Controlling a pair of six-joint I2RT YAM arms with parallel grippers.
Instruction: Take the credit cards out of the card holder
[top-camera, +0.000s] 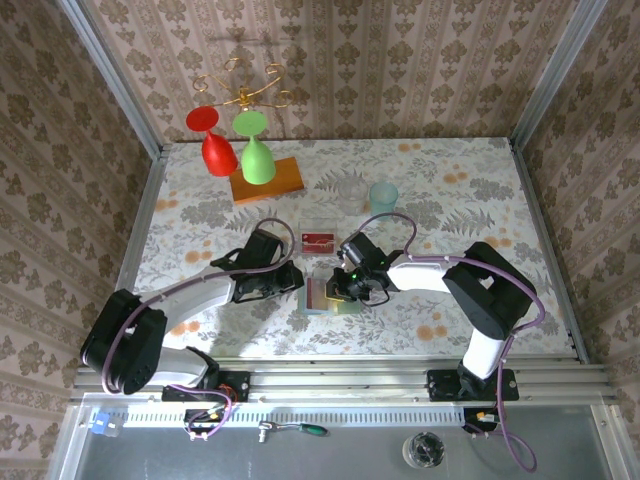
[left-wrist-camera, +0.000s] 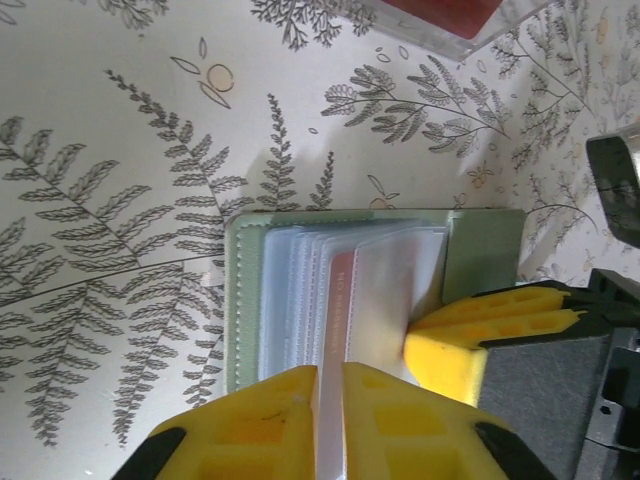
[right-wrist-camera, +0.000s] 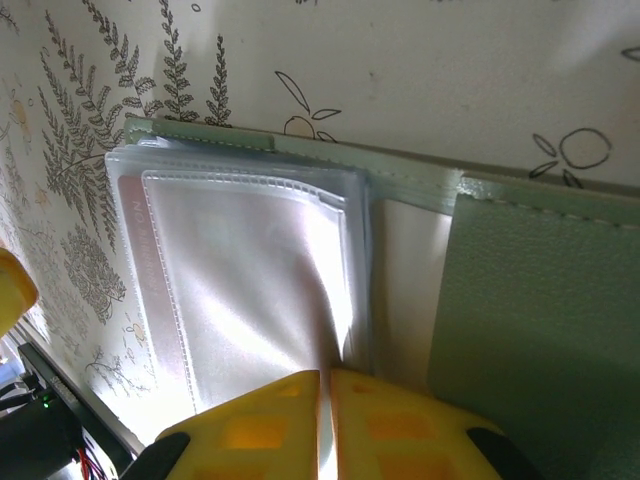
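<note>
Two grippers flank the card holder (left-wrist-camera: 485, 250), left gripper (left-wrist-camera: 328, 415) hovering empty above it and right gripper (right-wrist-camera: 325, 420) seemingly pinching one of its clear sleeves (right-wrist-camera: 250, 270), a red card (left-wrist-camera: 340, 300) pointing lengthwise toward the left one.

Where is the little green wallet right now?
In the top view the card holder lies open, front and centre, between the left pincer and the right pincer, with a red card just behind it.

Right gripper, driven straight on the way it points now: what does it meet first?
The clear sleeves of the card holder, which lie right at the tips of the right gripper; it seems shut on one. Depth beyond is unclear.
</note>
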